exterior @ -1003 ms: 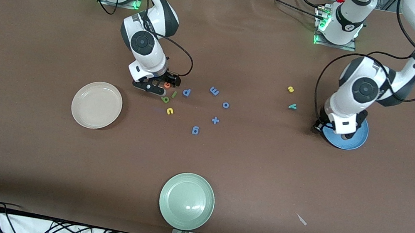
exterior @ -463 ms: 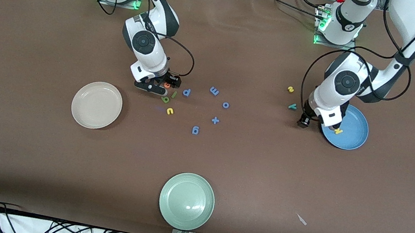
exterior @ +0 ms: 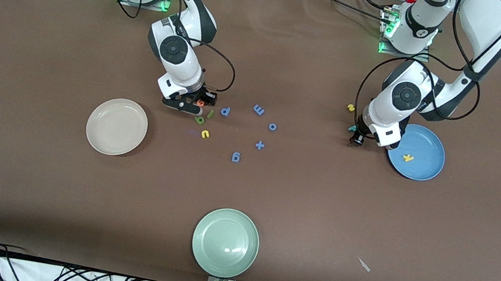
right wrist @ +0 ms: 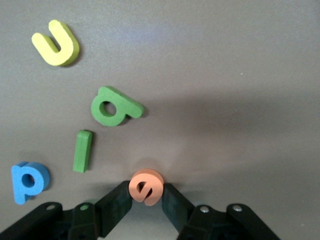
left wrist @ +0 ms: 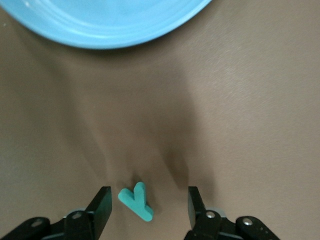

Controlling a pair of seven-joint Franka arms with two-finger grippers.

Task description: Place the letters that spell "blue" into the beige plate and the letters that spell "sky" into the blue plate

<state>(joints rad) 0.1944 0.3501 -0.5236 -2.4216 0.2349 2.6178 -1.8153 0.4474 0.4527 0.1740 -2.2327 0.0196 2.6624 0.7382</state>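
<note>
The orange e point(right wrist: 146, 186) sits pinched between the fingers of my right hand point(right wrist: 146, 200), down on the desk point(exterior: 270, 205) beside the green l point(right wrist: 82, 150), green b point(right wrist: 113, 106) and yellow u point(right wrist: 56, 43). My left hand point(left wrist: 147, 207) is low with its fingers wide, the teal y point(left wrist: 136, 201) lying between them untouched, near the blue plate point(exterior: 431, 142) where the yellow k point(exterior: 408, 157) already lies. The yellow s point(exterior: 350, 107) lies nearby; the beige plate point(exterior: 95, 127) holds no letters.
</note>
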